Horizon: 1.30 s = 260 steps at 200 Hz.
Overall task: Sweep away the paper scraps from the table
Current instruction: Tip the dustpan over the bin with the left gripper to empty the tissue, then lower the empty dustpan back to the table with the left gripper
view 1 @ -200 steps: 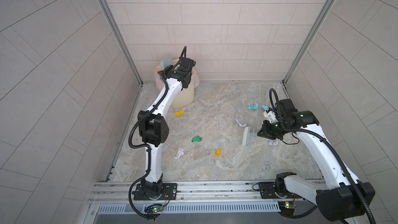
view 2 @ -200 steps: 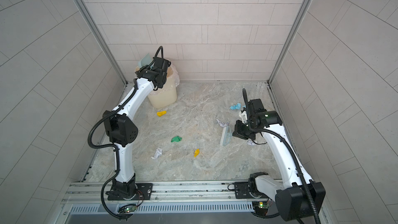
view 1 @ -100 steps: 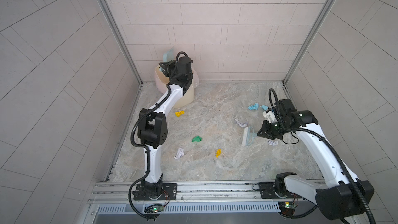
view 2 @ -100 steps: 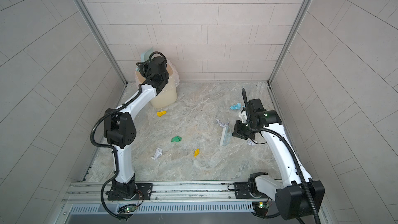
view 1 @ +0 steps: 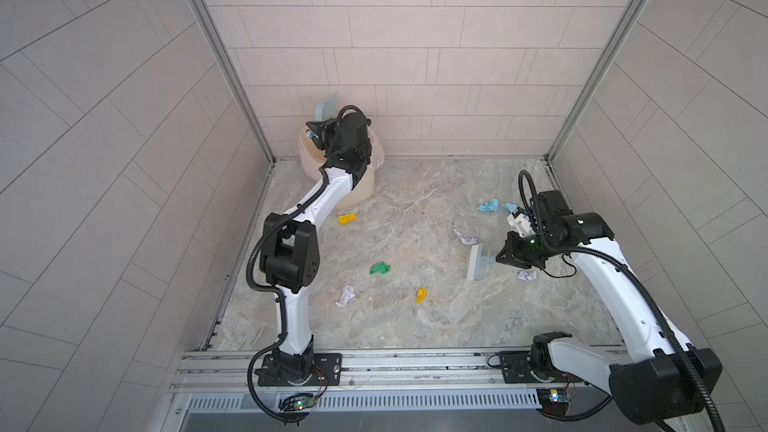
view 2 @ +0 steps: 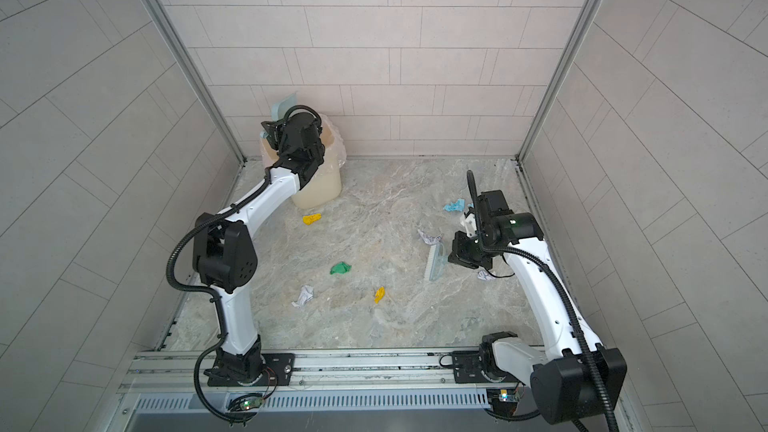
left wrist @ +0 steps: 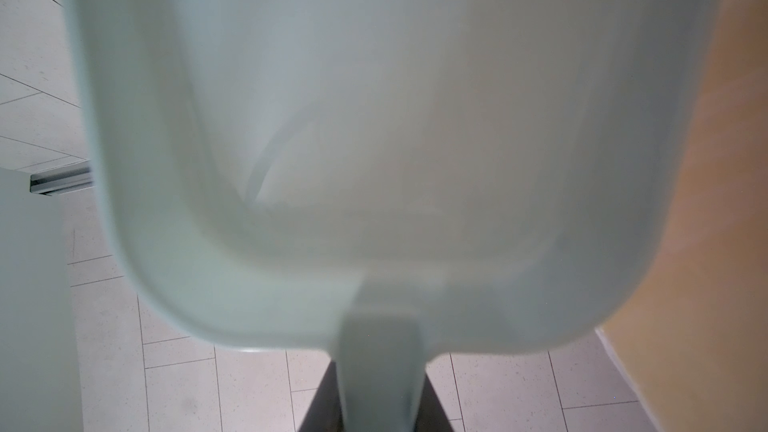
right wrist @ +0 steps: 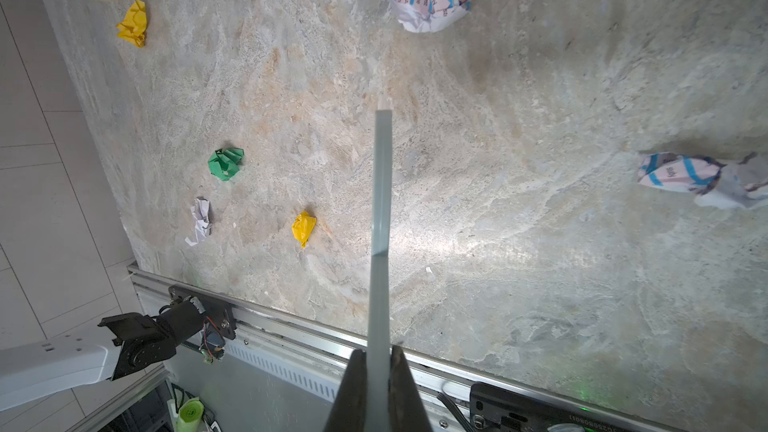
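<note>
Risk in both top views: left arm (view 1: 328,193) reaches to back corner, dustpan (view 1: 326,105) raised over bin (view 1: 362,195); sloppy retreat could tip it over onto the table (view 1: 415,326). Right arm (view 1: 602,259) bent low.
Left wrist: left gripper (left wrist: 376,409) clamps dustpan handle.
Right wrist: right gripper (right wrist: 376,376) pinches brush (right wrist: 382,180); paper scraps (right wrist: 225,164) scattered across table, unswept.

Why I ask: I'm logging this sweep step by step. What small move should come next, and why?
Probably lower the dustpan to the table beside the brush. The left pincer holds it tipped up above the bin, and it looks empty in the wrist view, while paper scraps lie unswept and the right pincer holds the brush among them.
</note>
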Motion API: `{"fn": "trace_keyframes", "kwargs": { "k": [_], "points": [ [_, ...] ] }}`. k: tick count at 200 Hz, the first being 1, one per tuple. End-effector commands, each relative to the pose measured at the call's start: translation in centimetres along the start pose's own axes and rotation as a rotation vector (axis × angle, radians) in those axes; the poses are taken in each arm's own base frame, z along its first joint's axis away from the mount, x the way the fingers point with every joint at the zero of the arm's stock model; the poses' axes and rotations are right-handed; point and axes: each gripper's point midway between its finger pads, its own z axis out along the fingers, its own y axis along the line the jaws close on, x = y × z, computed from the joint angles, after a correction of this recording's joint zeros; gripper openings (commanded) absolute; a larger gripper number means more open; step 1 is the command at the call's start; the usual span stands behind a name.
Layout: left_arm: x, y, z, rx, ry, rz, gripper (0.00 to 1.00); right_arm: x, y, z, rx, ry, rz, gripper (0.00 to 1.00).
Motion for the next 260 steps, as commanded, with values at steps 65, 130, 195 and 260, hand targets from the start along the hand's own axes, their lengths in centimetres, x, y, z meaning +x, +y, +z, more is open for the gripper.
{"fn": "trace_keyframes", "kwargs": {
  "k": [65,130,195,260],
  "points": [
    [4.4,2.8,-2.2,0.097,-0.058,-0.202,0.00,-0.1,0.5,-0.7,-0.013,-0.023,-0.027,0.00],
    [5.3,-0.6,-7.8,0.437,-0.273,-0.384,0.00,-0.6,0.7,-1.6,0.003,-0.045,-0.052,0.00],
    [4.0,-5.2,-16.8,0.780,-0.469,-0.385,0.00,-1.1,-0.6,-3.5,0.053,-0.115,-0.066,0.00],
    [2.5,-12.7,-27.1,1.089,-0.588,-0.256,0.00,-0.9,-4.8,-6.4,0.332,-0.133,-0.123,0.00]
  ]
}}
